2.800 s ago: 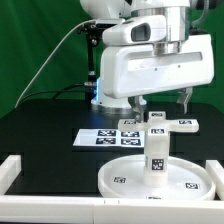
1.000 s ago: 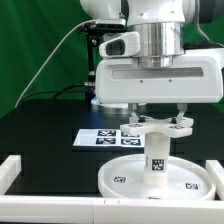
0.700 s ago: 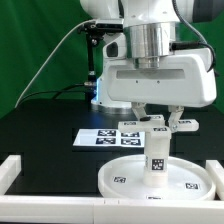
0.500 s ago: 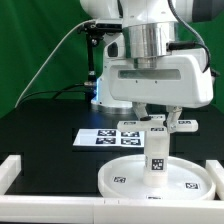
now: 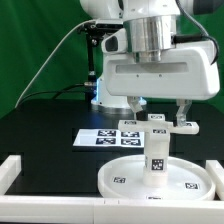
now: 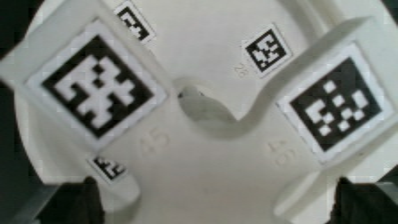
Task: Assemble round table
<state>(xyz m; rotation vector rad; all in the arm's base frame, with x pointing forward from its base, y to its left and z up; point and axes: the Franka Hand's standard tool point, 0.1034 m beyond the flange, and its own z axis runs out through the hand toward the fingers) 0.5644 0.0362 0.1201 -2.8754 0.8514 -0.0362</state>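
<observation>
**Now the cross base sits atop the leg, fingers apart**

Right of centre in the scene, toward the near side, the round disc [image 5: 157,178] lies flat on the black table [image 5: 45,125], just inside the white border rim [image 5: 20,172]. The short thick leg [image 5: 157,153] stands upright on the middle of the disc, a square tag on its near face. On top of the leg rests the cross-shaped base [image 5: 157,125], its arms level and tagged; in the wrist view the base [image 6: 199,105] fills the picture, with a small raised nub at its hub and large tags on the arms.

Above it hangs the gripper [image 5: 157,106]. Its jaws are spread wide, one finger on each side of the base's centre, and a gap shows between them and the part.

Toward the exterior view's left, just beyond the disc, the marker board [image 5: 100,138] lies flat on the table. Behind the arm hangs a green backdrop [image 5: 35,40].
</observation>
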